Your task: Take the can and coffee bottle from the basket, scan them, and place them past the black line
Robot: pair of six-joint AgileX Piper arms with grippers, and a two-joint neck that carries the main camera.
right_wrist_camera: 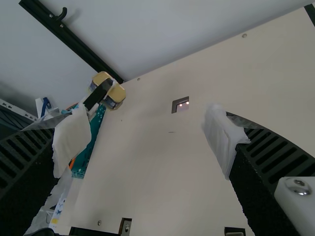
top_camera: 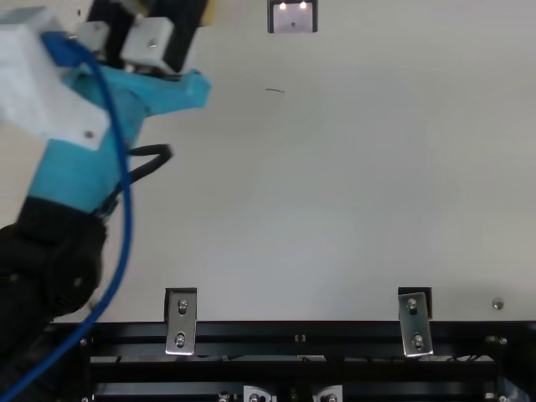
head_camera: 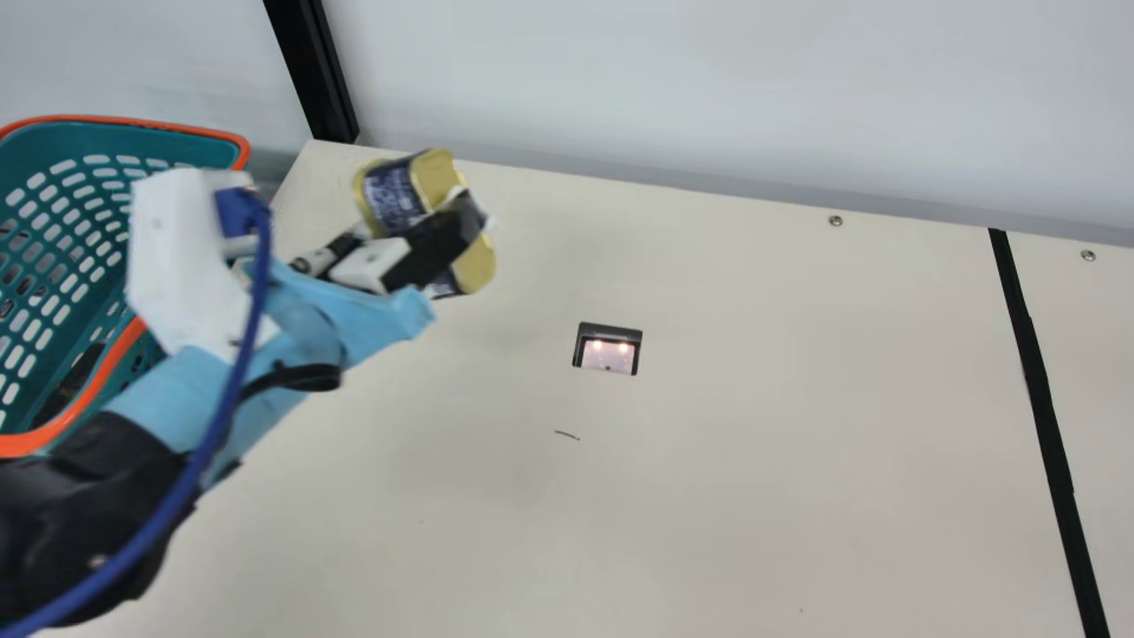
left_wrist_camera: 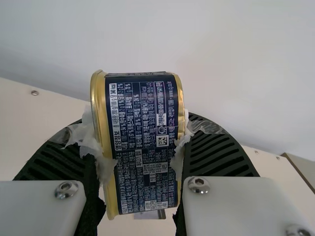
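Note:
In the main view my left gripper (head_camera: 436,232) is raised between the basket (head_camera: 106,372) and the scanner (head_camera: 608,350), shut on a gold and navy can (head_camera: 392,197). Seen from the left wrist view, the can (left_wrist_camera: 143,142) is clamped between the two ribbed fingers of my left gripper (left_wrist_camera: 140,147), its printed label facing the camera. My right gripper (right_wrist_camera: 147,147) stands open in the right wrist view, nothing between its white-wrapped fingers. The black line (head_camera: 1045,399) crosses the table at the right of the main view.
Dark items lie in the teal basket, seen through its slots and opening. A black post (head_camera: 323,89) rises at the table's back left corner, beside a pale wall. Metal brackets (top_camera: 181,322) are fixed along the table's front edge.

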